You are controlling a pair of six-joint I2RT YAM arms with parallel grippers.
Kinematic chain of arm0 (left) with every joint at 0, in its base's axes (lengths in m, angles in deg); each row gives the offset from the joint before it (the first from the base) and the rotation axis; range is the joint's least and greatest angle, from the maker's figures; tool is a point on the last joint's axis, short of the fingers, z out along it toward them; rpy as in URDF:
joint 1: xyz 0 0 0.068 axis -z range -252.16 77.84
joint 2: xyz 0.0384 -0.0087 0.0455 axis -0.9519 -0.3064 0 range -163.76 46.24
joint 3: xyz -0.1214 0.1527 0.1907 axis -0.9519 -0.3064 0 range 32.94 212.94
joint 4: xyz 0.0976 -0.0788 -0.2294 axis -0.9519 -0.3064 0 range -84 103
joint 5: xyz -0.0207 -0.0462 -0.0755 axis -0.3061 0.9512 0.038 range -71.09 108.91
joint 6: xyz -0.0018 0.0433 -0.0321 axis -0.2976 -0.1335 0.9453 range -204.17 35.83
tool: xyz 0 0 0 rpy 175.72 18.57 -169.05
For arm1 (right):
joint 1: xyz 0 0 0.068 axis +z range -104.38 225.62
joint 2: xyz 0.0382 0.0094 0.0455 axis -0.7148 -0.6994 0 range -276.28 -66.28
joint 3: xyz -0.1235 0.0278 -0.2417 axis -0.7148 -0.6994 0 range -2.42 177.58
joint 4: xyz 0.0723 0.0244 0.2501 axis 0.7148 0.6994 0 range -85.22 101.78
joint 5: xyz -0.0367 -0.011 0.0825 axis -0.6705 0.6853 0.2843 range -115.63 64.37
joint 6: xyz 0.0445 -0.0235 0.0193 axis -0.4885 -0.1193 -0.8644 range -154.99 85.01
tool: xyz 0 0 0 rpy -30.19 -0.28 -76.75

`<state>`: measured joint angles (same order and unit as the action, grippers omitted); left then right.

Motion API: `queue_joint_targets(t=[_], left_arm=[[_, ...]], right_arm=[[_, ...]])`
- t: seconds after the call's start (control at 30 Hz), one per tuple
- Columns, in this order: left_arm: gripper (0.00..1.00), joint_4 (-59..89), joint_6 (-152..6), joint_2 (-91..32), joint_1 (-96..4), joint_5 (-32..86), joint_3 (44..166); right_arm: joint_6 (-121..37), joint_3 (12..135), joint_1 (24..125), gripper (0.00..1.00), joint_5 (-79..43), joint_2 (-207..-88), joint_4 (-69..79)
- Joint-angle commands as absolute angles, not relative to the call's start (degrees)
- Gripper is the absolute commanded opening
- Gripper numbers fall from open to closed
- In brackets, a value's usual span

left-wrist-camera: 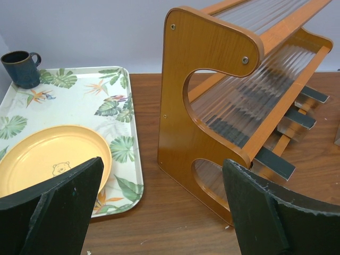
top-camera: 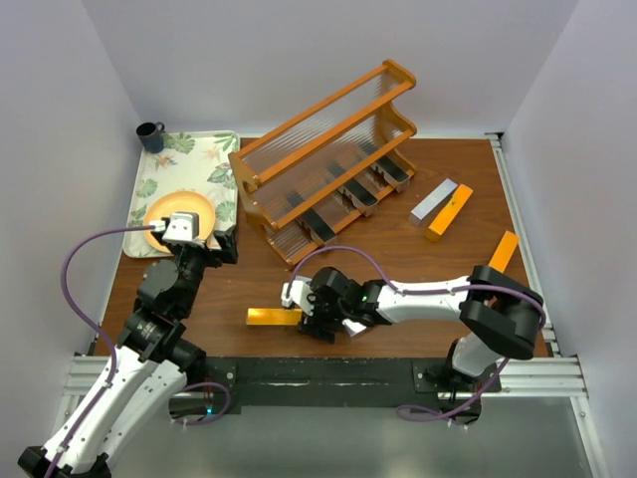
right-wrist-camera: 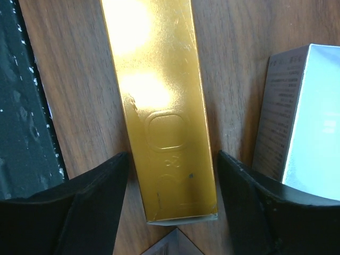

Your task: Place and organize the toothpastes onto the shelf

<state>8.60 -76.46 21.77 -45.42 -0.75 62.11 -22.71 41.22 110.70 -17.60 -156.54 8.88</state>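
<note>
The orange-brown shelf (top-camera: 328,149) stands at the table's middle back, with three dark grey toothpastes (top-camera: 358,194) on its lowest tier. It also shows in the left wrist view (left-wrist-camera: 207,58). A gold toothpaste (top-camera: 269,317) lies flat at the front. My right gripper (top-camera: 311,321) is open and low, with its fingers astride that carton's right end (right-wrist-camera: 159,106). A silver carton (right-wrist-camera: 303,117) lies just beside it. A silver toothpaste (top-camera: 433,200) and two orange ones (top-camera: 450,212) (top-camera: 504,251) lie at the right. My left gripper (top-camera: 214,247) is open and empty, raised near the tray (left-wrist-camera: 162,223).
A floral tray (top-camera: 194,159) at the back left holds a yellow plate (top-camera: 171,211). A dark mug (top-camera: 151,135) stands behind it. In the left wrist view the tray (left-wrist-camera: 90,90), plate (left-wrist-camera: 48,159) and mug (left-wrist-camera: 21,68) lie left of the shelf's end panel.
</note>
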Motion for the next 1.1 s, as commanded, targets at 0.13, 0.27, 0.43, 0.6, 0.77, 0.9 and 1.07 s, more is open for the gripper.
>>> queue_joint_targets(t=[0.13,0.27,0.43,0.6,0.77,0.9,1.07], left_arm=[[1.00,9.92,-77.58,21.54,-45.62,-0.07,62.38],[1.00,9.84,-77.66,21.63,-45.70,-0.07,62.30],[1.00,9.75,-77.58,21.72,-45.62,-0.07,62.38],[1.00,9.75,-77.58,21.98,-45.62,-0.07,62.30],[1.00,9.66,-77.58,22.42,-45.62,-0.33,62.30],[1.00,9.66,-77.58,22.68,-45.62,-0.42,62.30],[1.00,9.66,-77.49,22.86,-45.62,-0.16,62.30]], right_arm=[[-23.30,39.77,111.45,0.53,-19.57,-154.52,5.13],[-23.47,39.16,111.54,0.39,-19.04,-152.94,5.57],[-23.91,38.36,111.54,0.26,-18.16,-148.73,6.89],[-24.17,39.33,111.54,0.15,-17.02,-144.07,11.45],[-26.28,40.56,111.45,0.13,-19.82,-137.40,18.13],[-29.09,44.41,110.93,0.13,-26.06,-132.74,25.78],[-33.04,49.43,107.16,0.14,-35.29,-128.86,35.71]])
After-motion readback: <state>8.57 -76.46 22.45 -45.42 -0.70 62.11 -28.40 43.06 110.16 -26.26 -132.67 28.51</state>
